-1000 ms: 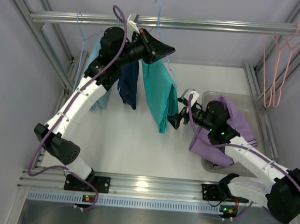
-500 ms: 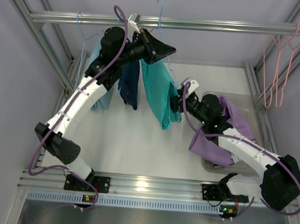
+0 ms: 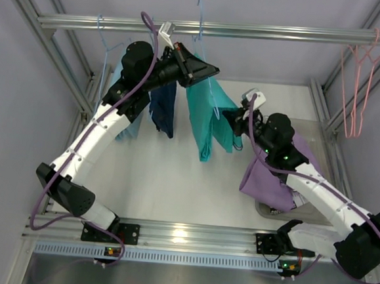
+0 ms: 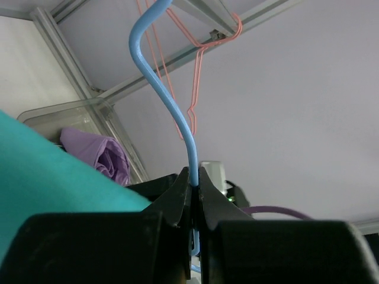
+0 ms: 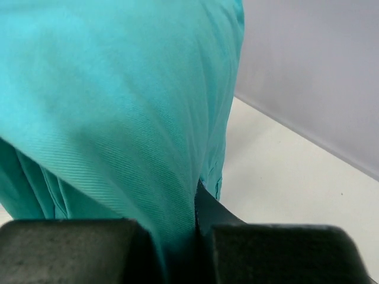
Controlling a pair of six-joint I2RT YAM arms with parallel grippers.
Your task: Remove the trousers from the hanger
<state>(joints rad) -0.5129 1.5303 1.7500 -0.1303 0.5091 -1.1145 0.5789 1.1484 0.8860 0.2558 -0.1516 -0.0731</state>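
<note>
Teal trousers (image 3: pixel 208 117) hang from a light-blue wire hanger (image 3: pixel 201 18) whose hook sits on the top rail. My left gripper (image 3: pixel 211 70) is up by the rail, shut on that hanger's wire (image 4: pixel 172 100) just above the cloth. In the left wrist view its jaws (image 4: pixel 194 174) pinch the blue wire. My right gripper (image 3: pixel 235 121) is at the trousers' right edge, shut on a fold of the teal fabric (image 5: pixel 118 89). The right gripper (image 5: pixel 195 198) has cloth running down between its jaws. The hanger's lower bar is hidden by the trousers.
Navy trousers (image 3: pixel 161 107) and a pale blue garment (image 3: pixel 127 120) hang left of the teal pair. Empty pink hangers (image 3: pixel 356 83) hang at the rail's right end. A clear bin (image 3: pixel 263 210) holding purple cloth (image 3: pixel 272 181) sits under my right arm.
My right gripper moved up and right to the trousers' edge and shut on the fabric, drawing the cloth rightward. The left gripper stayed shut on the hanger and shifted slightly.
</note>
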